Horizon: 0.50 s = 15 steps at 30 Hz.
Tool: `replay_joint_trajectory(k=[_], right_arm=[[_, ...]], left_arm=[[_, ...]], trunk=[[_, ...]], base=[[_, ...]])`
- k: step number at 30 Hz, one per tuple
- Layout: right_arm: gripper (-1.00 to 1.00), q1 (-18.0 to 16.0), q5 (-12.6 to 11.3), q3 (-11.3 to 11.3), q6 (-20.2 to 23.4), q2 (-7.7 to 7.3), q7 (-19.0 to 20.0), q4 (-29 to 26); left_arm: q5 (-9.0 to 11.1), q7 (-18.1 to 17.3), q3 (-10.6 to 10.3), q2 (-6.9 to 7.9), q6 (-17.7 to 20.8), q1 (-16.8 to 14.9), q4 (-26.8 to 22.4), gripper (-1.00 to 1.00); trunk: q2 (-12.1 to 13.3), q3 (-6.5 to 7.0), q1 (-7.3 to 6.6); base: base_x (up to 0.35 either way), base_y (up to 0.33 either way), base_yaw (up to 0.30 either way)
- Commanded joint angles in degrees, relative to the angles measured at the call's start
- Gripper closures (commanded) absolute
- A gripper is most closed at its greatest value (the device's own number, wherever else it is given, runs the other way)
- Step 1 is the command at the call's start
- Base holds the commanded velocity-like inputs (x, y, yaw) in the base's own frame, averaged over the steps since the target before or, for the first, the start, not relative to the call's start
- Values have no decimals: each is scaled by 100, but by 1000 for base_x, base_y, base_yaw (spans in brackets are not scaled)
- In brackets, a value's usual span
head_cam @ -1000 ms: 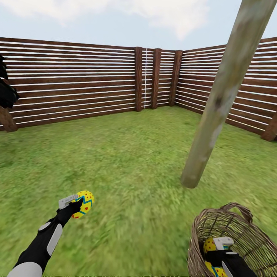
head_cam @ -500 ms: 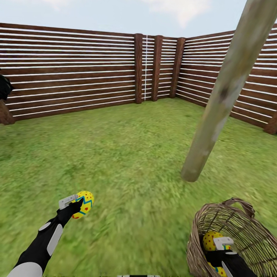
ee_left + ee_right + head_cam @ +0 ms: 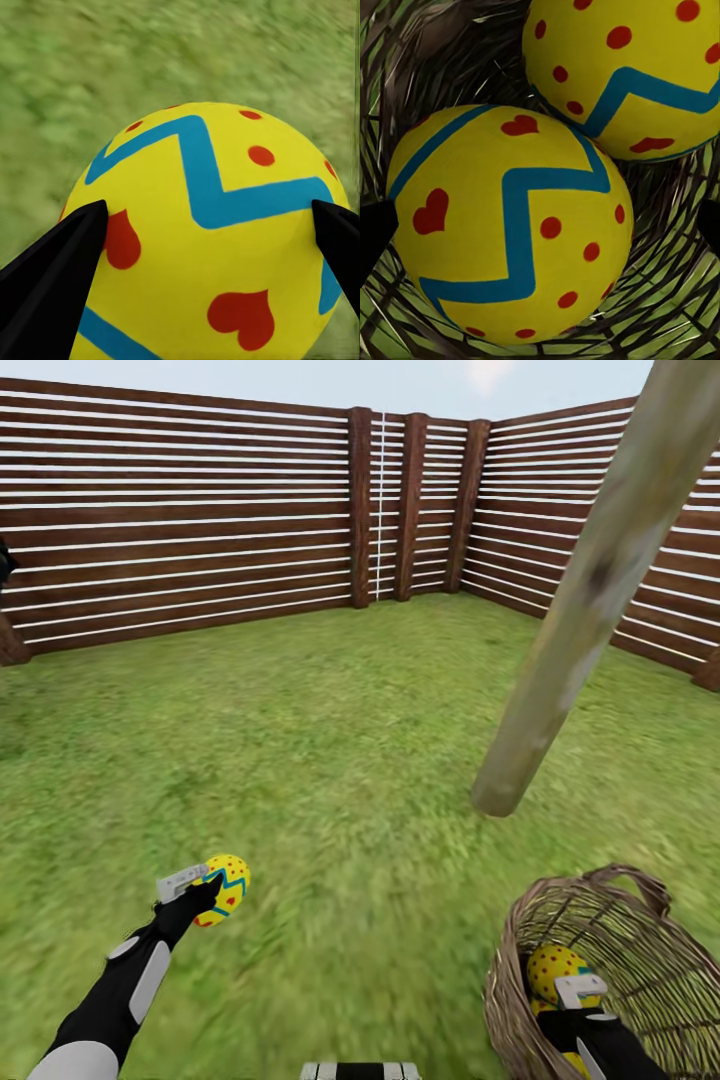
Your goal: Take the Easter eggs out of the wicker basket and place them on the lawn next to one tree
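Since a second ago my head has tipped down, so less sky shows above the fence point(image 3: 200, 520) and the whole scene sits higher in view; my arms and the eggs keep their places relative to me.

One Easter egg point(image 3: 224, 889) is clamped between the fingers of my left gripper point(image 3: 205, 888), held just above the lawn point(image 3: 330, 760) out in front on my left side. In the left wrist view that egg point(image 3: 206, 240) sits between my two dark fingertips point(image 3: 52, 277), which press on either side of it, with blurred grass behind.

The other two eggs lie in the wicker basket point(image 3: 610, 950), low on my right, touching each other: the near egg point(image 3: 506, 225) and the far egg point(image 3: 630, 75) rest on the woven wall point(image 3: 660, 225).

My right gripper point(image 3: 578, 992) reaches into the basket beside the upper egg point(image 3: 553, 966); its jaws stand apart on either side of the near egg, with no clear contact.

The tree point(image 3: 590, 610) trunk meets the grass near the basket, beyond it.
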Motion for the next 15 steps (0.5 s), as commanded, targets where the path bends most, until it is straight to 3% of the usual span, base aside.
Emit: replay_joint_trajectory(k=[1, 15], right_arm=[[-100, 1, -40, 23, 27, -4, -18, -17], [-100, 0, -31, 19, 27, -1, -18, -55]], left_arm=[[55, -39, 17, -9, 33, -3, -6, 100], [52, -46, 14, -22, 30, -3, 15, 100]], trunk=[[-4, -27, 1], [-22, -338, 37]], base=[[0, 0, 0], [0, 0, 0]])
